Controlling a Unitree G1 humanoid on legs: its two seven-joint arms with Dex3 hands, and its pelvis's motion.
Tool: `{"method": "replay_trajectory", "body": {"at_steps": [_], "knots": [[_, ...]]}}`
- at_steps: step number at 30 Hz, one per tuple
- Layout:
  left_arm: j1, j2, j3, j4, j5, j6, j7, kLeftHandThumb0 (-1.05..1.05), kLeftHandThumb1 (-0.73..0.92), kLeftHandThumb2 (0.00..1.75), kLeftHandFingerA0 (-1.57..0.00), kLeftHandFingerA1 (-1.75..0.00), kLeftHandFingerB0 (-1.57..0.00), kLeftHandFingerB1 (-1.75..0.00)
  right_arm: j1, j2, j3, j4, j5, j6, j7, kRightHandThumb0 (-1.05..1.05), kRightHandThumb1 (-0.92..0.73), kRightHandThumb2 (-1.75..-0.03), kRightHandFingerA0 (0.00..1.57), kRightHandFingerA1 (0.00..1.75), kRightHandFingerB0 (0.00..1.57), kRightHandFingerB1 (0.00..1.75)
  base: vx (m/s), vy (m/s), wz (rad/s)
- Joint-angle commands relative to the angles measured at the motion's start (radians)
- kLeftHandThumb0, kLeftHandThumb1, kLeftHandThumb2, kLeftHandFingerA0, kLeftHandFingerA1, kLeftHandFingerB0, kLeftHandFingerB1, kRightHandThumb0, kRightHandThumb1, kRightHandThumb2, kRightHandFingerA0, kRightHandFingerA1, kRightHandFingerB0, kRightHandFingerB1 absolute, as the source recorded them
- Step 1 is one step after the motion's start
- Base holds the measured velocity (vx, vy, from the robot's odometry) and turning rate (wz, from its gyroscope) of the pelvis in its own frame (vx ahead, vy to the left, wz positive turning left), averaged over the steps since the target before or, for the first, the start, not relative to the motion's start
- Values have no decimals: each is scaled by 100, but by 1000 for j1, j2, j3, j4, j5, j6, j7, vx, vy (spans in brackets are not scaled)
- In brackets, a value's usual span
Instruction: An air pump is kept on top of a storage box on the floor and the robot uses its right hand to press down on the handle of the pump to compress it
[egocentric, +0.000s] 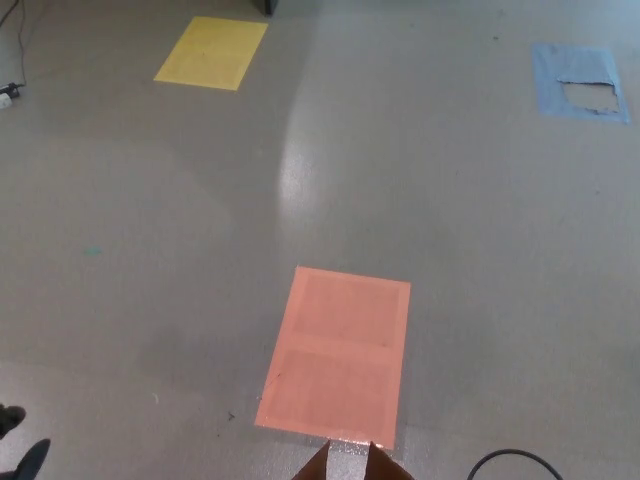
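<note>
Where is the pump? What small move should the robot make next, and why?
Probably tilt its head down slightly. No pump shows in the head view, and the right robot hand is out of the picture. Only a black cable and two brown tips show at the bottom edge, below the orange sheet, so the work seems to lie just below the view.

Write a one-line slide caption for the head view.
Head view of the grey floor with orange, yellow and torn blue patches; left hand barely showing, right hand out of frame.
</note>
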Motion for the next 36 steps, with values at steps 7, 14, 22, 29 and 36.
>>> {"method": "replay_trajectory", "body": {"at_steps": [7,14,22,29,36], "knots": [[4,28,-2,-17,6,-51,-24,-72,74,108,-5,-45,-2,-29,-10,6,-20,60,-45,-46,-102,-86,-77,-110,0,13,0,14,0,0,0],[-4,32,10,-19,-2,-63,-26,-72,74,108,-5,-45,0,-29,-96,-28,-93,11,-9,-115,-98,-89,-80,-112,0,13,0,11,0,0,0],[-66,47,3,-11,9,-34,-31,-74,92,70,-12,-31,-7,-21,-169,-171,-279,-463,117,-219,64,-84,-78,-109,0,18,0,15,0,0,0],[-86,47,26,-5,-20,-27,-64,-70,75,108,-4,-44,-3,-28,-101,-274,-399,-866,193,-241,102,-86,-80,-111,0,17,0,15,0,0,0],[-101,51,22,1,-14,-27,-58,-70,77,109,-5,-44,-2,-28,-18,-350,-557,-1103,310,-250,125,-86,-80,-114,0,15,0,12,0,0,0]]}}
